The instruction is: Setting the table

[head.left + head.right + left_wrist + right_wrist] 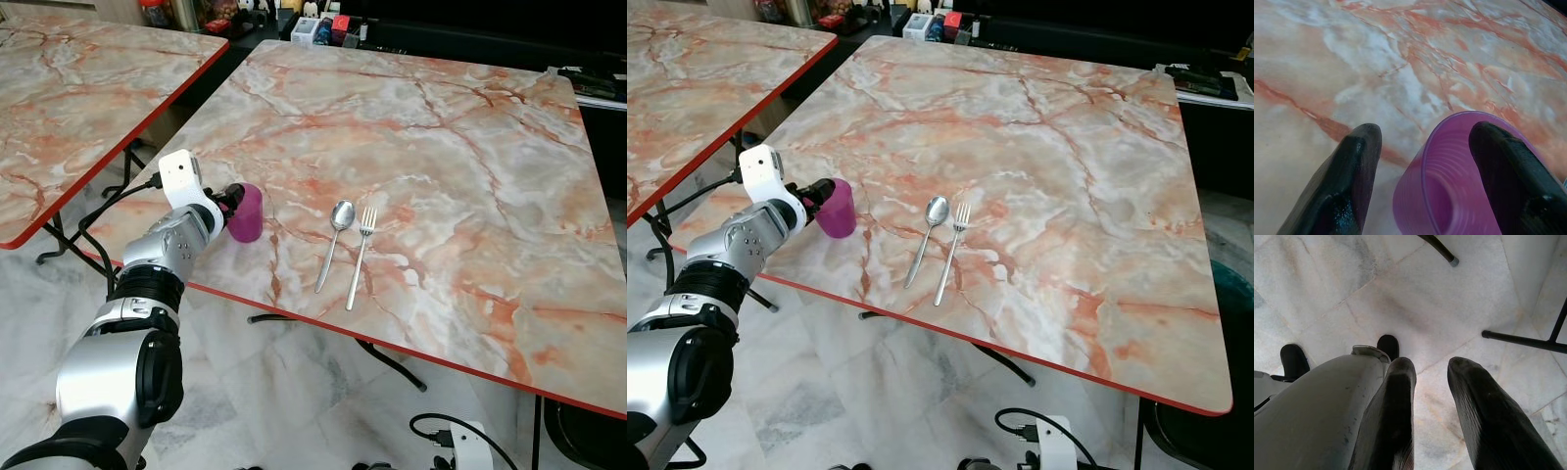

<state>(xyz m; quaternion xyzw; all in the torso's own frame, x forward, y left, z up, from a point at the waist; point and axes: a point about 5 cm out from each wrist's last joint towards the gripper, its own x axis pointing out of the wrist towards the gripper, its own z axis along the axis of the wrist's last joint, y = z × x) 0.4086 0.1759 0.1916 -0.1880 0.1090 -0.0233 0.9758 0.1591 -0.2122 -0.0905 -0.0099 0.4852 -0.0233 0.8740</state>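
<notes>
Left eye view: left arm reaches forward and up from the lower left, elbow bent, wrist over the near-left edge of the marble tabletop. Left pincer is open astride the purple cup's wall: left wrist view has one black finger inside the cup mouth, the other finger outside the wall, with a gap between it and the cup. No grip on the rim wall yet.

Cup is translucent purple plastic, ribbed inside, looks empty. It sits near the left edge of the tabletop; can't tell if the base is touching the surface or just off it.

Spoon and fork lie side by side to the right of the cup, near the front edge, handles pointing at the robot, close but not touching. Both metal, clear of the cup.

Right arm hangs idle. Right wrist view looks down at the tiled floor; right pincer is released, fingers slightly parted, nothing between them. Second marble table stands to the left.
</notes>
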